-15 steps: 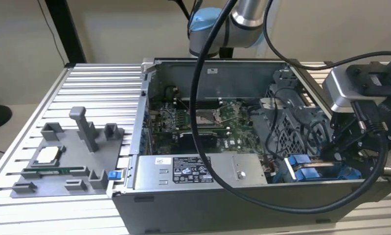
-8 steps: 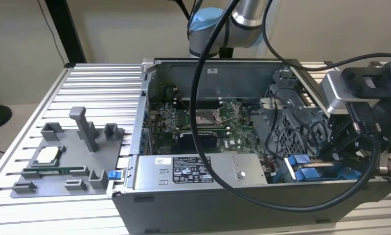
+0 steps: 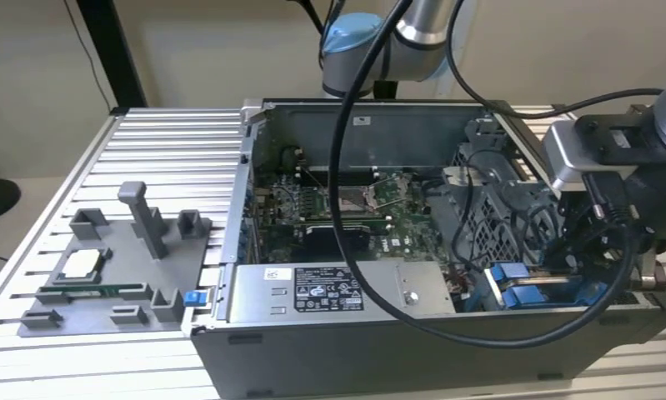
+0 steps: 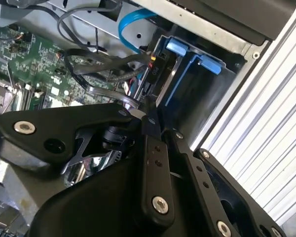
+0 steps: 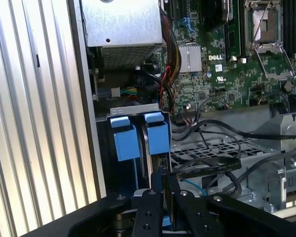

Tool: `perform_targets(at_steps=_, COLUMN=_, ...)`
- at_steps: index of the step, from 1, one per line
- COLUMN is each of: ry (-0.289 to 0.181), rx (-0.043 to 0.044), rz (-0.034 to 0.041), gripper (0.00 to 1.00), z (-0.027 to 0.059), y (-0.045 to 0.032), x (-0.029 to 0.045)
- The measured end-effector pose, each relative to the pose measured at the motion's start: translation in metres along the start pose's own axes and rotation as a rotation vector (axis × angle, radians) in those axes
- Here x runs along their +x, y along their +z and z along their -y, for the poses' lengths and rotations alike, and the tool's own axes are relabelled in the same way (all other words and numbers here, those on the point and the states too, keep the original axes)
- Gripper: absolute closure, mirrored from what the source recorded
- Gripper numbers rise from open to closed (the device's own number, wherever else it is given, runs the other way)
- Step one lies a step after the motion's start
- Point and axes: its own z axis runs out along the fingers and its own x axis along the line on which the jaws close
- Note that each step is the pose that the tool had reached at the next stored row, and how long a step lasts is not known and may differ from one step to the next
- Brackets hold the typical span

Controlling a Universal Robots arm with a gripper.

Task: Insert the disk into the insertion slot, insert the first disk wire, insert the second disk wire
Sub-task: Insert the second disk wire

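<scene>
The arm (image 3: pixel 405 21) has silver-grey tube segments and a light blue joint cap (image 3: pixel 349 33). A thick black cable (image 3: pixel 349 217) loops down from it. The wrist end is a silver block with black housings. The gripper (image 4: pixel 150 116) has matte black linkage fingers (image 5: pixel 150 212) studded with silver screws.

**Camera placement**

My exterior view looks down, at some distance, on the open grey metal computer case (image 3: pixel 422 250). Both wrist views sit close above its blue plastic drive-bay guides (image 4: pixel 192 57) (image 5: pixel 138 136), sharing that corner.
</scene>
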Motion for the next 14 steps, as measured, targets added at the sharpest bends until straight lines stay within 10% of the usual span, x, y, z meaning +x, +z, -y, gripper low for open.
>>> perform_targets(at_steps=14, ry=-0.001, rx=0.0031, rz=-0.0001, gripper=1.0, z=0.0181, y=0.0062, x=-0.0091)
